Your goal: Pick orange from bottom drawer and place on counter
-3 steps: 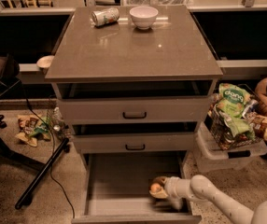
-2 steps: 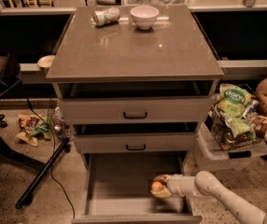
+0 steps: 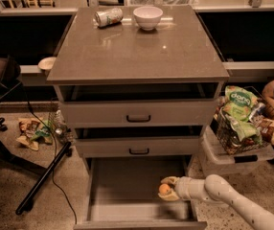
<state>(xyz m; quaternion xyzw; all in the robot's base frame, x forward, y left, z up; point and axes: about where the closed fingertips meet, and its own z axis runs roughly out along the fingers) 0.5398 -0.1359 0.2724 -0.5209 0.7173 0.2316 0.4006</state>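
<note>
The orange [image 3: 164, 189] is small and round and sits between the fingers of my gripper [image 3: 167, 189], at the right side of the open bottom drawer [image 3: 122, 190]. My white arm reaches in from the lower right. The gripper is shut on the orange and holds it just above the drawer's grey floor. The counter [image 3: 137, 47] is the grey-brown glossy top of the cabinet, above the two shallower drawers.
A white bowl [image 3: 148, 17] and a tipped can [image 3: 108, 17] lie at the counter's back. A wire basket of snack bags [image 3: 240, 123] on a white bin stands right of the cabinet. Black stand legs [image 3: 41, 176] and wrappers lie on the floor at left.
The gripper with the orange has shifted slightly right and up inside the bottom drawer. Nothing else has moved.
</note>
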